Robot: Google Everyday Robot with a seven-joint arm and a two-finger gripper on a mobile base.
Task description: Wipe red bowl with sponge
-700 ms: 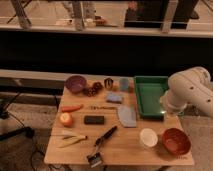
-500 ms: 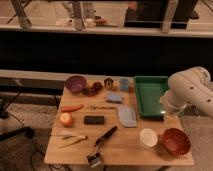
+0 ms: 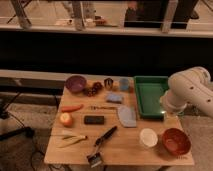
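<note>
The red bowl (image 3: 176,141) stands at the table's front right corner, glossy and upright. The small light-blue sponge (image 3: 114,98) lies mid-table toward the back, left of the green tray (image 3: 150,95). My white arm (image 3: 190,90) comes in from the right. Its gripper (image 3: 167,110) hangs over the tray's front right corner, above and behind the red bowl and well to the right of the sponge. It touches neither.
A white cup (image 3: 148,137) stands just left of the red bowl. A grey-blue cloth (image 3: 127,115), black block (image 3: 94,120), brush (image 3: 101,145), carrot (image 3: 72,107) and purple bowl (image 3: 75,83) lie across the wooden table (image 3: 125,150). A blue cup (image 3: 124,84) stands behind the sponge.
</note>
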